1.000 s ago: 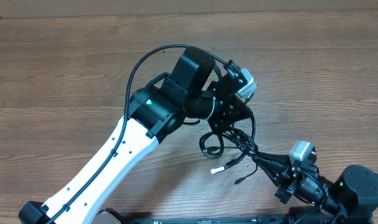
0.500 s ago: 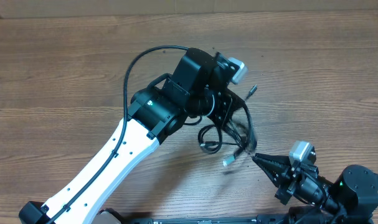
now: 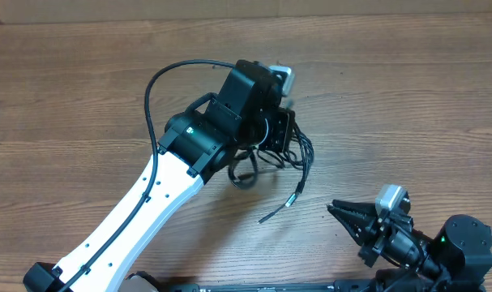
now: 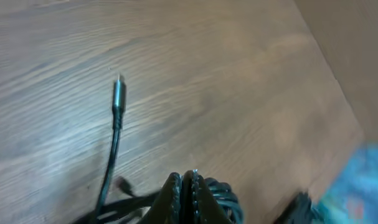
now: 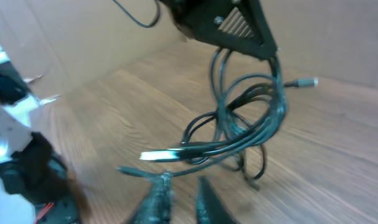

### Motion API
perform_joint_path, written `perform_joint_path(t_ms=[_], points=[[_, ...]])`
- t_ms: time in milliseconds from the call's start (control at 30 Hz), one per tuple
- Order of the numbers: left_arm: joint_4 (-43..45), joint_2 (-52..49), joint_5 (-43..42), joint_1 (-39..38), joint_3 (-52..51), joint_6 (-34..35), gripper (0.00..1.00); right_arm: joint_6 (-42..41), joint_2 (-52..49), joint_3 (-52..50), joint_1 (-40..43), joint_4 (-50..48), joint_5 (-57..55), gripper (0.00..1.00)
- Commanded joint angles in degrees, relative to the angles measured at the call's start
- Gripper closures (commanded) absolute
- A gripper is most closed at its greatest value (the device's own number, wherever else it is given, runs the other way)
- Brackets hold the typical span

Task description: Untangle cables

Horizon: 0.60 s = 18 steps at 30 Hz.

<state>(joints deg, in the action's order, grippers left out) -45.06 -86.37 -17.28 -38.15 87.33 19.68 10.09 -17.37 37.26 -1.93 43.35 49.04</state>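
Note:
The cables (image 3: 298, 162) are thin black cords in a tangled bundle hanging from my left gripper (image 3: 290, 138), which is shut on them above mid-table. One loop (image 3: 244, 174) droops to the left, and a silver-tipped plug end (image 3: 290, 200) trails toward the front. In the left wrist view the shut jaws of the left gripper (image 4: 189, 180) have cable coils (image 4: 223, 194) beside them, and one plug (image 4: 118, 96) sticks out above the wood. My right gripper (image 3: 336, 209) stands slightly open at front right, apart from the cords. Its wrist view shows the right gripper (image 5: 184, 183) empty, just below a silver plug (image 5: 160, 155) and the hanging cables (image 5: 251, 124).
The wooden table (image 3: 408, 97) is bounded by a cardboard wall (image 3: 229, 8) along the far edge. The left arm's own thick black cable (image 3: 160, 89) arcs over its white link (image 3: 148, 203). Something blue (image 4: 363, 180) blurs at the right edge of the left wrist view.
My right gripper has let go of the cords and opened a little. The left arm has swung toward the far side and to the left, pulling the bundle away from the right gripper.

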Motion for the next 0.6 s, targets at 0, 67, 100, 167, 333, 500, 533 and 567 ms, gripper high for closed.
perform_joint_path(t_ms=[0,67,100,167,333,500,533,567], points=[[-0.5,0.5,-15.3,0.0,0.9,-18.6,0.96,0.5,0.3,0.6,-0.3,0.0,-5.6,0.74],[-1.3,0.5,-21.8,0.0,0.9,-25.0,0.96,0.5,0.3,0.6,-0.2,0.0,-6.7,0.69],[-1.5,0.5,-24.1,0.0,0.9,-27.0,0.96,0.5,0.3,0.6,-0.3,0.0,-7.2,0.59],[-1.5,0.5,-28.2,0.0,0.9,-29.7,0.96,0.5,0.3,0.6,-0.3,0.2,-8.0,0.33],[-0.7,0.5,-35.1,0.0,0.9,-33.0,0.96,0.5,0.3,0.6,-0.3,0.5,-8.1,0.33],[2.0,0.5,-39.8,0.0,0.9,-32.8,0.96,0.5,0.3,0.6,-0.3,0.5,-8.1,0.33],[2.6,0.5,-40.2,0.0,0.9,-32.5,0.96,0.5,0.3,0.6,-0.3,0.5,-8.1,0.33],[3.0,0.5,-40.9,-0.1,0.9,-32.3,0.96,0.5,0.3,0.6,-0.3,0.5,-8.1,0.34]])
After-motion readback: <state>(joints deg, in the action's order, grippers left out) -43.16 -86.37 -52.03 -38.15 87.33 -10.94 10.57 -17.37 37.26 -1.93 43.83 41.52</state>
